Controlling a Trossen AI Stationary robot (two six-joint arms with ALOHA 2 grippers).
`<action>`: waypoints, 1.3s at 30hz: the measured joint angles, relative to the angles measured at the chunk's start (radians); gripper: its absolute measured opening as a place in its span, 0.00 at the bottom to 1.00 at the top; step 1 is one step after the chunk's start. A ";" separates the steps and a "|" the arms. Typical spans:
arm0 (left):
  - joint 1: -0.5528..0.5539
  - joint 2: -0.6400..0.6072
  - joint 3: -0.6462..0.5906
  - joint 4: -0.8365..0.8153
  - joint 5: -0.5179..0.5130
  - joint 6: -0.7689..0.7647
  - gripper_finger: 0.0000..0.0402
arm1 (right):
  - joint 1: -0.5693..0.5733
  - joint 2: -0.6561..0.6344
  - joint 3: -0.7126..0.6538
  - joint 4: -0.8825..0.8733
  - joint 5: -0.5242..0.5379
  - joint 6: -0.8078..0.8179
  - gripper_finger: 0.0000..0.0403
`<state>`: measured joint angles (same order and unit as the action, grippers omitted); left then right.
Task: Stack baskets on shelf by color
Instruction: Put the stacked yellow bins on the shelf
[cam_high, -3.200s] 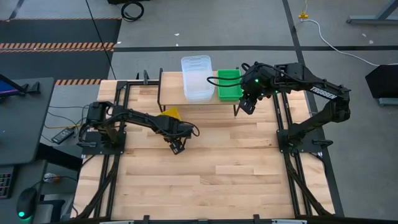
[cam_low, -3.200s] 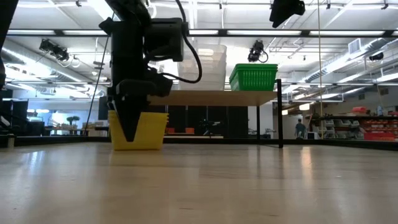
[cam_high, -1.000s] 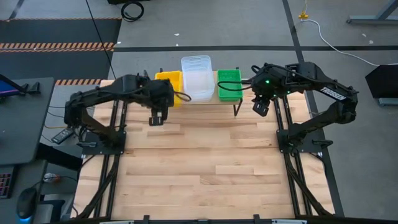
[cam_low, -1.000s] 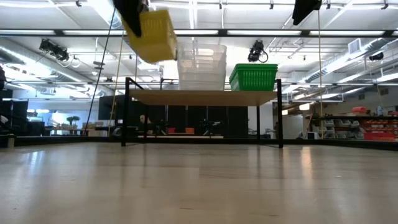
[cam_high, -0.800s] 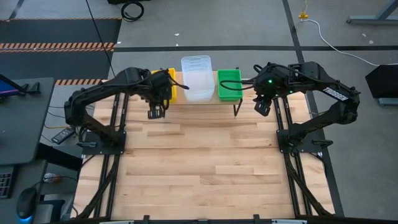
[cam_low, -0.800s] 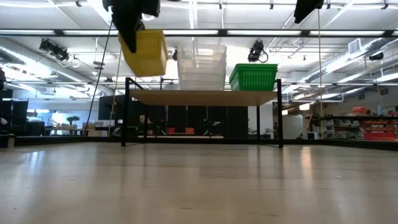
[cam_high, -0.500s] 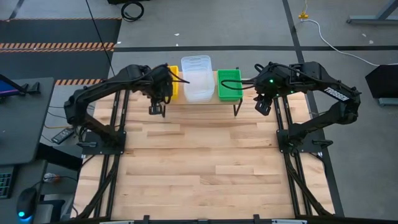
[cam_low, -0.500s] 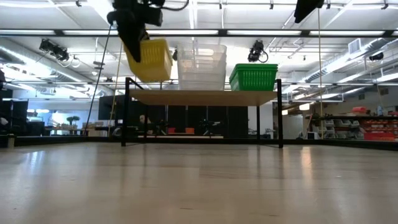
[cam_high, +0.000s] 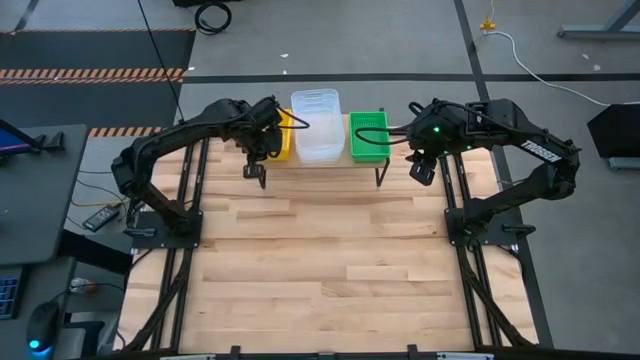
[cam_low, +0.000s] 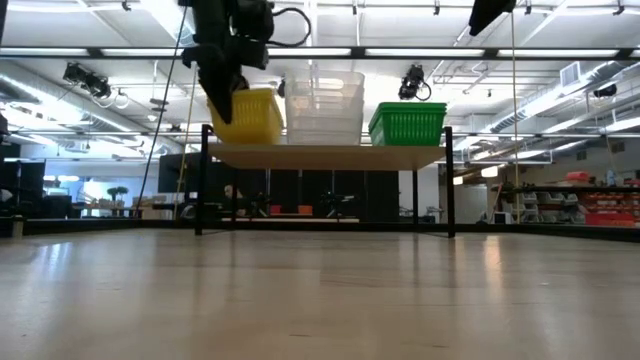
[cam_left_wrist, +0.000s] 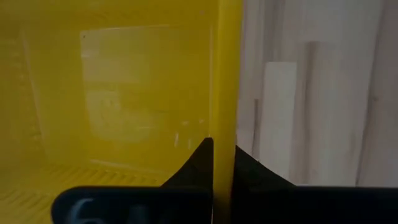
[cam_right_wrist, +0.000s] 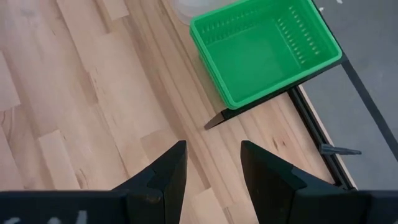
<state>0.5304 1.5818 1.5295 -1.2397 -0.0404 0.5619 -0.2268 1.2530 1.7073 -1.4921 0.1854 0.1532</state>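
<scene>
At shelf (cam_low: 330, 155) 9 o'clock end, left gripper (cam_left_wrist: 222, 163) pinches yellow basket (cam_low: 248, 117) wall, placing; next: release. Right gripper (cam_right_wrist: 211, 163) open, empty.

Yellow basket (cam_low: 247, 115) from tabletop to shelf (cam_low: 330, 154)

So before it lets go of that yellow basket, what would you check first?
1. Left gripper shut on the yellow basket, fingers pinching its wall: ok.
2. Basket down on the shelf: looks so in the low view, but contact cannot tell.
3. Basket level: not ok, it looks slightly tilted.
4. Apart from the clear stack: close beside it, touching cannot tell.
5. Right gripper open, empty, off to the side of the green stack: ok.
</scene>
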 joint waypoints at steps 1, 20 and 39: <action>0.000 0.006 0.000 0.005 0.000 0.005 0.03 | 0.000 0.000 0.000 0.000 0.000 0.000 0.39; 0.044 0.028 0.001 0.033 -0.040 0.122 0.03 | 0.000 0.000 0.000 0.002 0.005 0.009 0.39; -0.028 0.028 0.002 -0.008 -0.020 -0.057 0.07 | 0.000 0.000 0.000 0.012 0.006 0.005 0.39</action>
<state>0.5026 1.6100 1.5311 -1.2472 -0.0604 0.5053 -0.2268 1.2533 1.7073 -1.4806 0.1917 0.1577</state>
